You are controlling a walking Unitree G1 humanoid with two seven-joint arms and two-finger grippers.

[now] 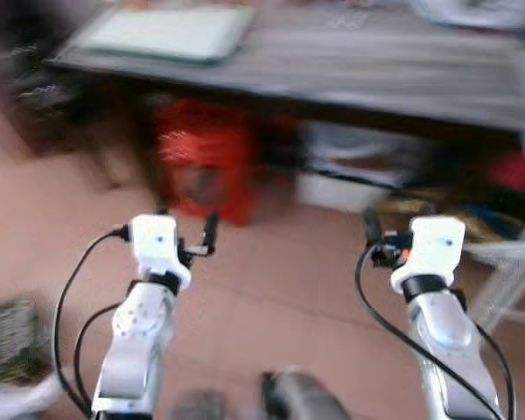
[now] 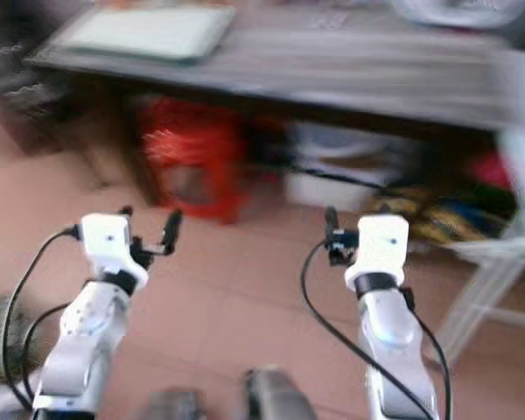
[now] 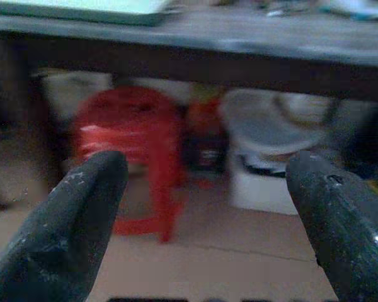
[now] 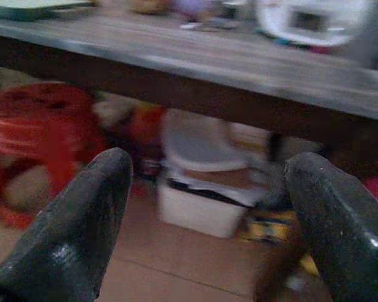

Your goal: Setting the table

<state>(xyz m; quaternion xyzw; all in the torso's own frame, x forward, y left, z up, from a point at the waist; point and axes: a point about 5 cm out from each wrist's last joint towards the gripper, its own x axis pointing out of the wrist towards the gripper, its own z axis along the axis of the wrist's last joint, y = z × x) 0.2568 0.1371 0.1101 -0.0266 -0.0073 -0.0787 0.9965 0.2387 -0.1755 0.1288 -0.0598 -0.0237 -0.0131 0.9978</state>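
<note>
A dark wooden table (image 1: 376, 61) stands ahead of me, blurred by camera motion. A pale green tray (image 1: 171, 31) lies on its left end, and a white object (image 4: 309, 22) sits toward its right end. Both arms are raised over the tiled floor, short of the table's edge. In the left wrist view my left gripper (image 3: 208, 207) is open with nothing between its fingers (image 3: 69, 226). My right gripper (image 4: 208, 207) is open too, and empty. Both point at the space under the table.
Under the table stand a red plastic stool (image 1: 206, 157) and a white bin (image 1: 359, 166) among dark clutter. A white frame (image 1: 507, 271) leans at the right. A patterned mat (image 1: 9, 337) lies at the lower left. Bare tiled floor (image 1: 280, 262) lies between me and the table.
</note>
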